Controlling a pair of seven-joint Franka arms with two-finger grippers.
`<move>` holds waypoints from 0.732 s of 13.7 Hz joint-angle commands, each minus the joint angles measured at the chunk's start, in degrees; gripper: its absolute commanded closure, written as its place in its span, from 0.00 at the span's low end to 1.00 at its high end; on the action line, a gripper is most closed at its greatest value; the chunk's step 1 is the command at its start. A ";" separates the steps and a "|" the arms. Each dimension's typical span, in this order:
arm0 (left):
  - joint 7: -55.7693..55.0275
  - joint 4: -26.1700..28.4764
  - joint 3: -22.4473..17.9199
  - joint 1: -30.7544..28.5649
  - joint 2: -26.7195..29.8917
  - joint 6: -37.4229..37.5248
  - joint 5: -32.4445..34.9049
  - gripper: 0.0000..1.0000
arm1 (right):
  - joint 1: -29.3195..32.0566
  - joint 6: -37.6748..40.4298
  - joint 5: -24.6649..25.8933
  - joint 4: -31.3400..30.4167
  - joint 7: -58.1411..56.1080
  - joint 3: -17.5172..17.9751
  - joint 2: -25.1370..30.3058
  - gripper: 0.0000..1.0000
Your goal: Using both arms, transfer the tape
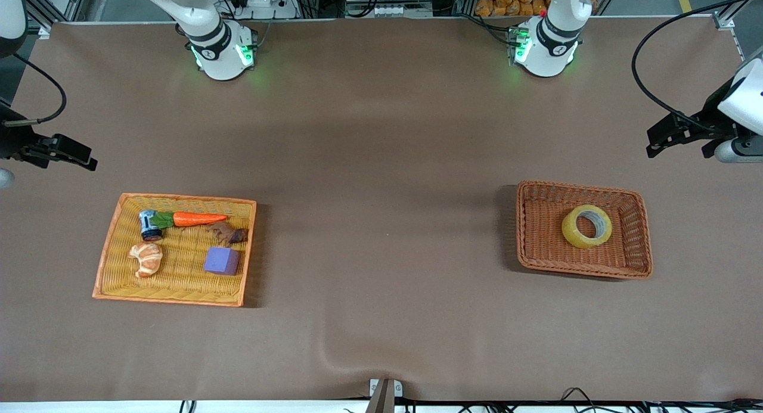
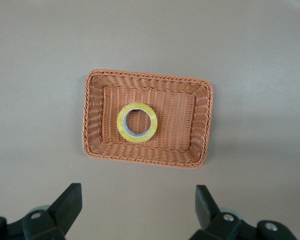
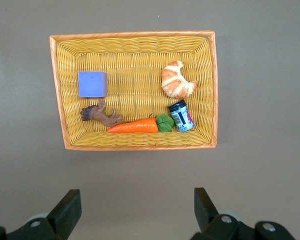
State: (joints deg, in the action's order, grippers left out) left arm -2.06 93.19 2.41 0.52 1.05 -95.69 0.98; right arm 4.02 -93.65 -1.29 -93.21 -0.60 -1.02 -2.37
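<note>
Left wrist view shows the left tool (image 2: 135, 210) spread wide, its 2 fingers (image 2: 67, 202) empty and touching nothing, up in the air over bare surface (image 2: 40, 50) just beside the brown basket (image 2: 92, 120). The tape (image 2: 137, 122) lies in that basket, near its middle, flat on its side with the centre hole facing straight up; being a ring, it has no long axis to speak of. The basket's own long axis runs along the surface's length.

The right tool (image 3: 135, 210) is just as wide, holding nothing, over the surface beside the yellow tray (image 3: 60, 90), well apart from the brown basket, toward the right arm's end. In that tray lie a purple cube (image 3: 92, 83), a croissant (image 3: 177, 80), a carrot (image 3: 135, 126), a small can (image 3: 181, 115) and a brown toy animal (image 3: 100, 114).
</note>
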 commanded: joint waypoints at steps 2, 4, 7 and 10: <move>0.56 -1.60 -0.83 0.98 -0.35 0.68 0.51 0.00 | -0.16 0.40 -0.82 2.33 0.86 0.23 -0.61 0.00; 0.57 -1.78 -0.83 1.33 -0.35 1.73 0.95 0.00 | -0.07 0.66 -0.91 3.29 0.86 0.23 -0.62 0.00; 0.48 -2.57 -0.83 1.68 -0.35 3.49 1.30 0.00 | 0.28 1.36 -0.91 4.00 0.86 0.23 -0.62 0.00; 0.48 -2.57 -0.92 1.68 -0.35 4.11 1.22 0.00 | 0.46 2.41 -0.91 4.00 0.86 0.14 -0.62 0.00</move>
State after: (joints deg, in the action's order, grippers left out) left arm -2.03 91.84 2.25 1.45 1.04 -93.17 1.10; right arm 4.02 -92.76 -1.34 -90.58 -0.50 -1.04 -2.37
